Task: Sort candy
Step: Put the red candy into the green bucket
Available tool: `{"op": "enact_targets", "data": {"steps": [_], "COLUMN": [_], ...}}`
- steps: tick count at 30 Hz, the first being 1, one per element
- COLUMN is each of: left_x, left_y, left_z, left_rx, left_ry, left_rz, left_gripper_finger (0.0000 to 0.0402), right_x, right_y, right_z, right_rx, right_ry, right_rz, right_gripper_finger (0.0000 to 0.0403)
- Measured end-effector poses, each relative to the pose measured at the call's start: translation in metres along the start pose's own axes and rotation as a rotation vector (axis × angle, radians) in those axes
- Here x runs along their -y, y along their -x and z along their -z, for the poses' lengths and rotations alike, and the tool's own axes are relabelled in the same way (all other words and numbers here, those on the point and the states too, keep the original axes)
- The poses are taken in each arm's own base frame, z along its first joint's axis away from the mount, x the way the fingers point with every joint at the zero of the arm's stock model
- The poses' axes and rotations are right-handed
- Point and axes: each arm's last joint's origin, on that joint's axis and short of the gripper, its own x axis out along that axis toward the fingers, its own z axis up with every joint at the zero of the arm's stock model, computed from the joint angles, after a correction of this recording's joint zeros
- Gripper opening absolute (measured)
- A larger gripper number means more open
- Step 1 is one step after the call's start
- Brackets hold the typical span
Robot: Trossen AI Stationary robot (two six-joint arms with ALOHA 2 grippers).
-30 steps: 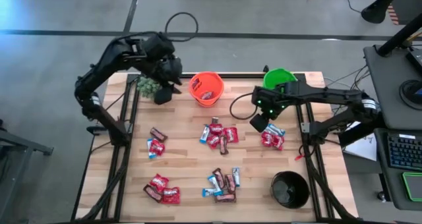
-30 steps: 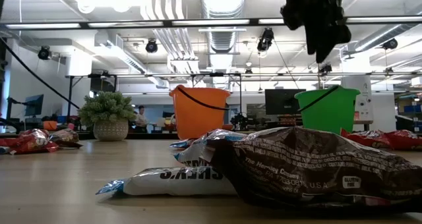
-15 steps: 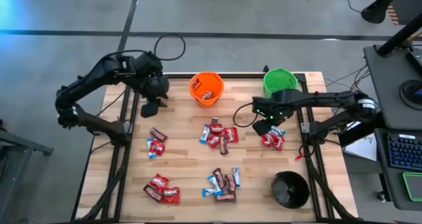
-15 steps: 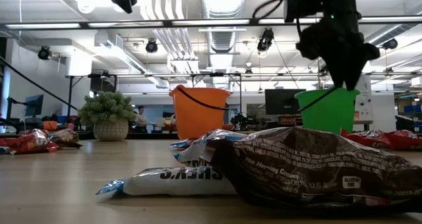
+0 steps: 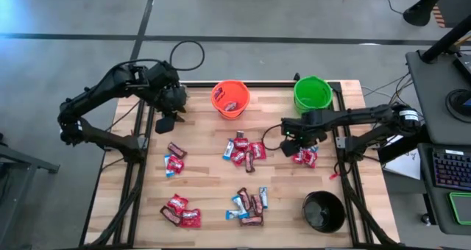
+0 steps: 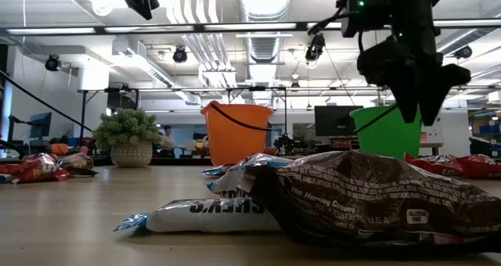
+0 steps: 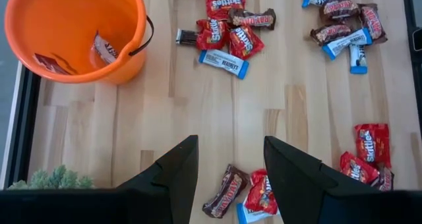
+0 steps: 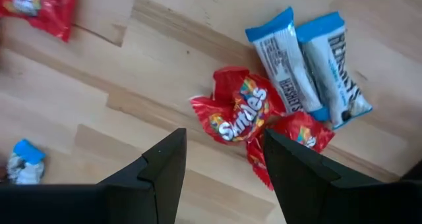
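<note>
The right end effector (image 5: 296,141) hangs over the right-hand pile of candy (image 5: 305,156), its two fingers spread and holding nothing. In the right wrist view a red packet (image 8: 239,112) lies almost straight ahead between those fingers, with two blue-and-white bars (image 8: 308,65) just beyond it, side by side and touching, their long axes running diagonally across the frame. The red packet lies crumpled over a second red one, so a downward reach looks likely to meet both. This arm is clearly the nearer one to that pile.

The left end effector (image 5: 166,122) hovers near the upper left of the tabletop (image 5: 206,184), also spread and empty, with a small cluster of sweets (image 7: 242,190) below it in its wrist view.

In the high view, the orange bucket (image 5: 229,98) sits at upper centre with a few sweets inside, the green bucket (image 5: 313,93) at upper right just above the right arm, and a black bucket (image 5: 324,211) at lower right. Nothing stands between the right end effector and its pile.
</note>
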Motion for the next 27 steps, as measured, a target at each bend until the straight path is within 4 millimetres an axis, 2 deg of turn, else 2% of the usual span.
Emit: {"op": "enact_targets", "data": {"steps": [12, 27], "left_x": [0.0, 0.0], "left_y": [0.001, 0.001], "left_z": [0.0, 0.0], "left_rx": [0.001, 0.002], "left_ry": [-0.021, -0.025], "left_rz": [0.0, 0.0], "left_gripper_finger": [0.0155, 0.0155], "right_x": [0.004, 0.011], "right_y": [-0.023, -0.037], "right_z": [0.007, 0.008], "right_rx": [0.004, 0.048], "right_ry": [-0.093, -0.141], "right_rz": [-0.002, 0.022], "right_gripper_finger": [0.0189, 0.0189]}}
